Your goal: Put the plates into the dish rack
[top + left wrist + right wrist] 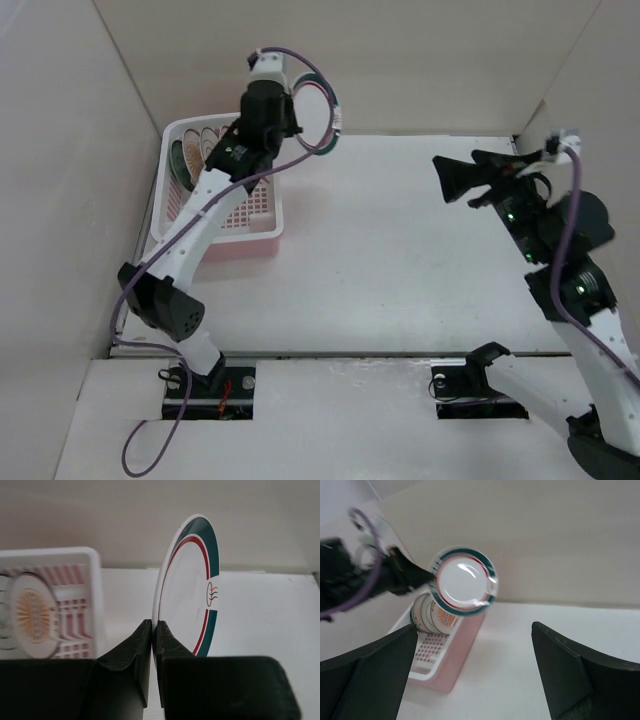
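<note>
Pressed together on the lower edge of an upright teal-and-red-rimmed white plate [185,580], the left tool [154,626] is being held aloft just beside the pink dish rack [96,590], in which a sunburst plate [32,612] is being propped upright. The right tool [475,630] is being held spread, well apart, above the desk [260,610].

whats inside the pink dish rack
Upright plates at the dish rack's far end, one with an orange sunburst centre. The left arm covers the rest, so their count is unclear.
</note>
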You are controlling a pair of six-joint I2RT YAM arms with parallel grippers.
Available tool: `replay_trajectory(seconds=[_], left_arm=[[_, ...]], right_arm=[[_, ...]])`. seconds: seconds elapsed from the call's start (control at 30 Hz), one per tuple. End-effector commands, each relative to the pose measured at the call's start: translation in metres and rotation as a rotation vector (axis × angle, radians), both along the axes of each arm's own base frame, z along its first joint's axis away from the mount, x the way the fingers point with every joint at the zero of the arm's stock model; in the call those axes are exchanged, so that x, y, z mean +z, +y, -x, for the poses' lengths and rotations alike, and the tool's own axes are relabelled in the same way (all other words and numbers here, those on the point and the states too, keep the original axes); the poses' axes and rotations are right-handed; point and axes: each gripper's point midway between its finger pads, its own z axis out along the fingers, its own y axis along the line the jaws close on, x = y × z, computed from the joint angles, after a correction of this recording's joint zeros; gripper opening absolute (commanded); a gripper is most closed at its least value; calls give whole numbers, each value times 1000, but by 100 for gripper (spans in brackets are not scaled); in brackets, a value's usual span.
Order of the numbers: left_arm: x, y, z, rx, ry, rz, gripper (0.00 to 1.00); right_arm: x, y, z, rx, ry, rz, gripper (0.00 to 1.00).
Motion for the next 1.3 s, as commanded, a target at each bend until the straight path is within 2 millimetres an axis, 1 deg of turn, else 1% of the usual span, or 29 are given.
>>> replay_trajectory(seconds=[0.0, 0.03, 0.07, 0.1, 0.13, 0.17, 0.2, 0.23, 0.27, 0.33, 0.37, 0.43, 0.47, 0.5, 0.53, 0.6, 0.63, 0.67, 0.73, 0.77, 0.83, 0.9, 0.97, 1.0, 1.03, 1.1, 1.17, 1.23, 1.27], left_arm=[[72, 75, 18, 157, -147, -70, 0], [78, 89, 23, 188, -158, -81, 0], [78, 110, 21, 235, -159, -95, 0], [70, 116, 18, 249, -142, -106, 0], [74, 123, 20, 259, -156, -123, 0], [74, 132, 21, 281, -159, -143, 0], [64, 141, 19, 328, -141, -182, 0], [62, 145, 18, 347, -146, -203, 0], [60, 153, 17, 367, -143, -249, 0], [55, 161, 15, 396, -142, -280, 0], [47, 163, 11, 409, -128, -299, 0], [42, 164, 6, 422, -118, -319, 0], [42, 166, 5, 435, -125, -330, 0], [35, 165, 0, 432, -116, -346, 0], [27, 167, -4, 453, -110, -362, 0], [21, 168, -6, 461, -100, -381, 0], [12, 167, -11, 456, -86, -400, 0], [12, 169, -10, 470, -85, -403, 0], [-2, 169, -17, 474, -68, -426, 0], [0, 168, -17, 476, -76, -421, 0], [-15, 170, -24, 488, -49, -459, 0], [-15, 172, -27, 508, -42, -478, 0], [-21, 174, -32, 517, -32, -515, 0], [-21, 176, -31, 525, -29, -526, 0], [-27, 175, -34, 522, -26, -537, 0], [-25, 176, -37, 537, -38, -536, 0], [-32, 174, -43, 531, -32, -561, 0], [-43, 172, -50, 524, -17, -583, 0], [-42, 171, -53, 524, -25, -589, 0]], right_arm=[[-15, 26, -22, 71, 29, -8, 100], [-25, 29, -28, 71, 48, -1, 100], [-30, 34, -34, 88, 58, -9, 100], [-34, 38, -37, 100, 65, -3, 100], [-39, 41, -41, 102, 79, -9, 100], [-46, 45, -46, 112, 98, 1, 100], [-49, 47, -49, 112, 107, 5, 100], [-49, 48, -48, 121, 106, 7, 100], [-58, 50, -53, 121, 127, 15, 100], [-58, 50, -53, 119, 124, 23, 100], [-58, 50, -53, 119, 124, 23, 100], [-58, 50, -53, 119, 124, 23, 100], [-58, 50, -53, 119, 124, 23, 100], [-58, 53, -52, 128, 124, 24, 100], [-62, 53, -53, 128, 132, 27, 100], [-62, 51, -54, 117, 129, 34, 100], [-62, 51, -54, 117, 129, 34, 100], [-62, 51, -54, 117, 129, 34, 100], [-62, 51, -54, 117, 129, 34, 100], [-66, 53, -57, 117, 139, 38, 100], [-69, 54, -60, 117, 149, 42, 100], [-70, 56, -59, 126, 148, 44, 100], [-70, 56, -59, 126, 148, 44, 100], [-70, 56, -59, 126, 148, 44, 100], [-70, 55, -59, 124, 144, 52, 100], [-70, 55, -59, 124, 144, 52, 100], [-73, 58, -61, 135, 152, 57, 100], [-76, 61, -62, 145, 160, 62, 100], [-76, 64, -61, 155, 160, 63, 100]])
